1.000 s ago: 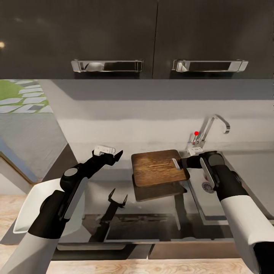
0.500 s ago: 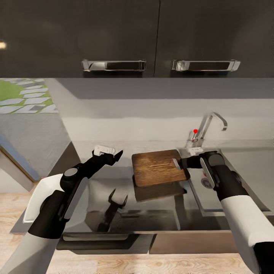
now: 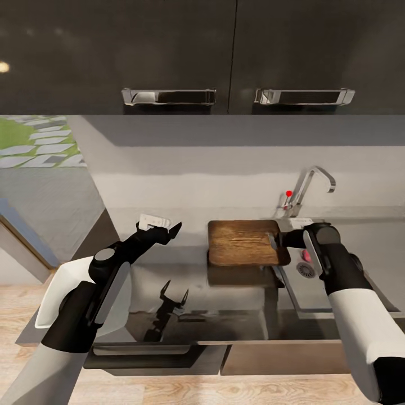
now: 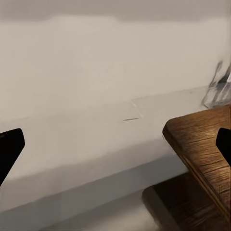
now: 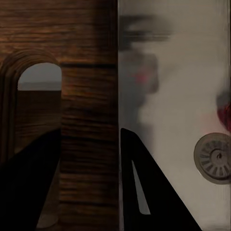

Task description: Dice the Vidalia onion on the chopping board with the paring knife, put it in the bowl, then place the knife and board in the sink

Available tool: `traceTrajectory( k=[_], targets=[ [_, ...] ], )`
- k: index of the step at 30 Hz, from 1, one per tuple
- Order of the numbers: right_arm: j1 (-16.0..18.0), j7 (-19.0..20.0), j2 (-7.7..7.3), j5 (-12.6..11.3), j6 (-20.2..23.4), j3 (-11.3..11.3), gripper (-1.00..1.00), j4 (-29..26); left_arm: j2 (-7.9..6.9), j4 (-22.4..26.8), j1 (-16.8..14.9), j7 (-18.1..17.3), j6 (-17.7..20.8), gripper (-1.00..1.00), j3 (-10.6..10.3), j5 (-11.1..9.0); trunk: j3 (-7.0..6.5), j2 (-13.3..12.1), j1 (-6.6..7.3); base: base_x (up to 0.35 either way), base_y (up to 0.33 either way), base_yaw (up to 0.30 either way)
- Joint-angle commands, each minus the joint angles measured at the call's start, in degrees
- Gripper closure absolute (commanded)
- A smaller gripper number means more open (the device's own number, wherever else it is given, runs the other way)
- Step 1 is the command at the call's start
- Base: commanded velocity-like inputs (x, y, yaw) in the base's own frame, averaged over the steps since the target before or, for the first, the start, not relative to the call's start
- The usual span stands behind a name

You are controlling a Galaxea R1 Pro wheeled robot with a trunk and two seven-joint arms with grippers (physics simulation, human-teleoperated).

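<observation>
- Carrying the chopping board (image 3: 243, 243) rightward: since a second ago I've shifted it toward the sink (image 3: 337, 281), its handle end now at the basin's edge.
- Right gripper (image 3: 274, 242) clamped on the slot-handle end; left gripper (image 3: 169, 228) spread, empty.
- Board held flat above the countertop (image 3: 169, 270), long axis left-right, handle toward the tap (image 3: 309, 188).
- My read: lowering in comes next.

Two dark glossy wall cabinet doors (image 3: 169, 50) with chrome bar handles (image 3: 169, 96) hang above a pale grey backsplash wall (image 3: 197, 169), light wood flooring (image 3: 185, 391) lying nearest.
</observation>
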State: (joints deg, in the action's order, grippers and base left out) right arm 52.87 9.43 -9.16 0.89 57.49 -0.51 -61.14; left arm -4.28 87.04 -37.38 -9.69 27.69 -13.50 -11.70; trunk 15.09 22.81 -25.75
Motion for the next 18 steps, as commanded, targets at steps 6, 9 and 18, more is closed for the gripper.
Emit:
traceTrajectory(
  k=[6, 9, 18],
  targets=[
    [0.0, 0.2, 0.13, -0.3, 0.4, -1.5, 1.00, 0.0, -0.03, 0.1, -0.1, 0.0, 0.3, -1.00, 0.0, -0.3, 0.11, 0.1, -0.03, 0.000, 0.000, 0.000],
    [0.0, 0.2, 0.66, -0.3, 0.4, -1.6, 1.00, 0.0, -0.03, 0.1, -0.1, 0.0, 0.3, -1.00, 0.0, -0.3, 0.11, 0.1, -0.03, 0.000, 0.000, 0.000],
    [0.0, 0.2, 1.30, -0.4, 1.0, -1.6, 1.00, 0.0, -0.03, 0.1, -0.1, 0.0, 0.3, -1.00, 0.0, -0.3, 0.11, 0.1, -0.03, 0.000, 0.000, 0.000]
  ],
)
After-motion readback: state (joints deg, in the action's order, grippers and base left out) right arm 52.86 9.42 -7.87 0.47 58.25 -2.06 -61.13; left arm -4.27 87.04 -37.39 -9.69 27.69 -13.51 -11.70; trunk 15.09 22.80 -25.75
